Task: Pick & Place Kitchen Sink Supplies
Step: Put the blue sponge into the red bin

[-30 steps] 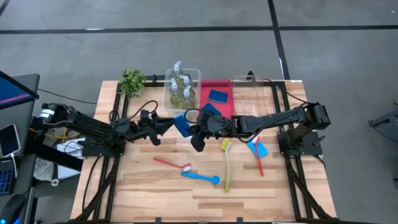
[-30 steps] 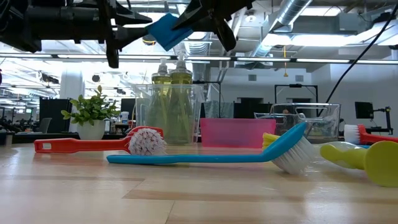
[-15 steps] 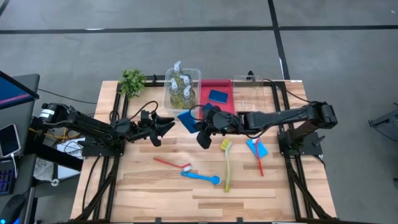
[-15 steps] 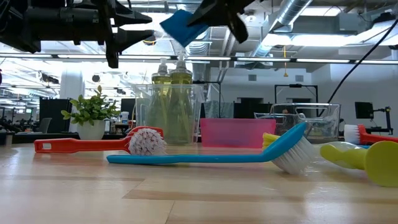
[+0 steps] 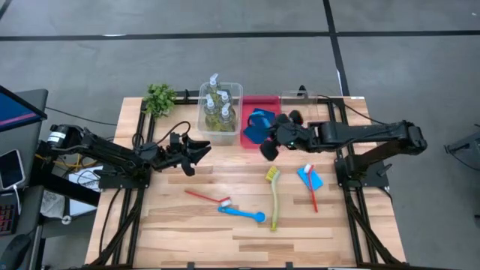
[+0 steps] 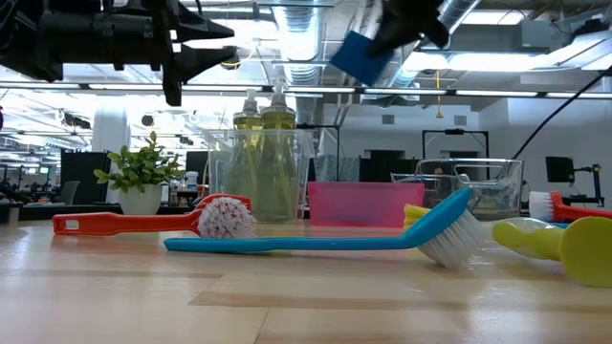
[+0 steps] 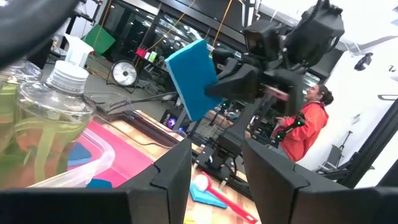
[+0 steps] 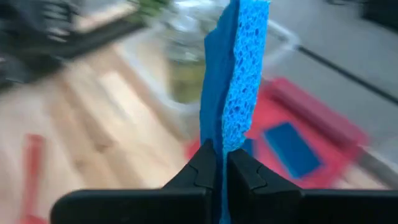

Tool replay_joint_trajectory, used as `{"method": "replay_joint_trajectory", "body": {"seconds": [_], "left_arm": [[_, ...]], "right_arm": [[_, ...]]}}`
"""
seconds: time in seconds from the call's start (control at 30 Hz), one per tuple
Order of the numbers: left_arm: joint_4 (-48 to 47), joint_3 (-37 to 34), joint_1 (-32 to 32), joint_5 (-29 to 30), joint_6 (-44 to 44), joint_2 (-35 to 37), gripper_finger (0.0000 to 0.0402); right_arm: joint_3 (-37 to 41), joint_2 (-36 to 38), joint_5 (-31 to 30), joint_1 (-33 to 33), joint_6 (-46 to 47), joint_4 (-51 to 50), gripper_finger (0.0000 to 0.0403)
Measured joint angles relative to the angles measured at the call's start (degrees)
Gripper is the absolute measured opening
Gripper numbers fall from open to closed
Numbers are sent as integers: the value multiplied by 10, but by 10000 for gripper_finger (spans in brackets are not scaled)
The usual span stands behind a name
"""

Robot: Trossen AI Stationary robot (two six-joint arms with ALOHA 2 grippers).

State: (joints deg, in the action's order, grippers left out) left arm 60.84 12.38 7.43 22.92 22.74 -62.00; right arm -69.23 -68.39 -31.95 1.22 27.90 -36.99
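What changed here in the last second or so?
The right gripper carried the blue sponge from beside the left gripper to above the red tray, still clamped on it. The left arm, brushes and soap bottles stayed put.

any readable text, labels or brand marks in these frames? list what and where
None can be read.
Soap bottles: no label shows.
Sponge in the right gripper: plain blue.
Brushes: no marks show.
Screens in the room behind: too blurred to read.
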Motion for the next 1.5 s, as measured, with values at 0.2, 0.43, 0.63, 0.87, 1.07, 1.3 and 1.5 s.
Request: {"method": "replay_joint_trajectory", "body": {"seconds": [0.2, 0.43, 0.63, 0.87, 1.07, 1.3, 1.5], "left_arm": [[0, 0, -15, 0, 0, 0, 144], [0, 0, -26, 0, 2, 0, 144], [-2, 0, -26, 0, 2, 0, 144], [-4, 0, -26, 0, 6, 0, 144], [-4, 0, -26, 0, 6, 0, 144], [-4, 0, -26, 0, 7, 0, 144], [-5, 0, -26, 0, 7, 0, 144]], "right_arm": [[0, 9, -21, -33, -5, -75, 8], [0, -32, 2, -84, -68, -75, 11], [0, -80, 55, -137, -118, -57, 12], [0, -124, 178, -226, -160, -6, 12], [0, -161, 272, -294, -195, 30, 8], [0, -208, 317, -335, -225, 32, 14], [0, -225, 320, -339, -225, 33, 15]]}}
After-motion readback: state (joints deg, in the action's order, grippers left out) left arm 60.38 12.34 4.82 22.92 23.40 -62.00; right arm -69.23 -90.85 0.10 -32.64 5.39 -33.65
